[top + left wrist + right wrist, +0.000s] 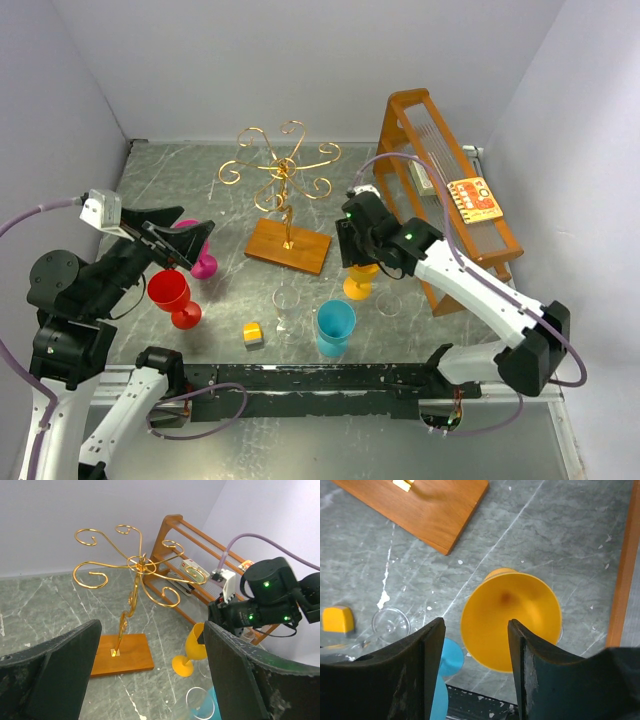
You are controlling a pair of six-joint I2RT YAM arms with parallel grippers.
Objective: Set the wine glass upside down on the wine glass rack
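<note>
**STATION STATUS: WINE GLASS ON TABLE, BOTH CLAWS OPEN**

1. Task item
- Wine glass (288,310): clear, apparently upright on the grey marble table (170,180). Located between the yellow block (253,333) and the blue cup (334,328), near the front edge of the rack's base. Not on the rack; apart from both grippers.
- Wine glass rack (285,165): gold wire tree with curled arms on a flat wooden base, centre rear of the table.

2. Grippers
- Left gripper (151,624): fingers spread wide, nothing between them. Raised over the left side of the table, above the red goblet (170,290) and pink goblet (203,264).
- Right gripper (476,621): fingers parted, holding nothing. Positioned directly over the yellow goblet (512,620), with the left part of its rim visible in the gap. Contact with the rim: cannot tell.

3. Containers
- Yellow goblet: upright, mouth up, only its own yellow inner wall visible inside.
- Blue cup: upright, mouth up, interior plain blue.
- Red goblet: upright, interior plain red.
- Pink goblet: largely hidden behind the left fingers; interior not visible.
- Orange slatted frame (404,105): at right rear, carrying an orange patterned card (473,198) on its slats.
</note>
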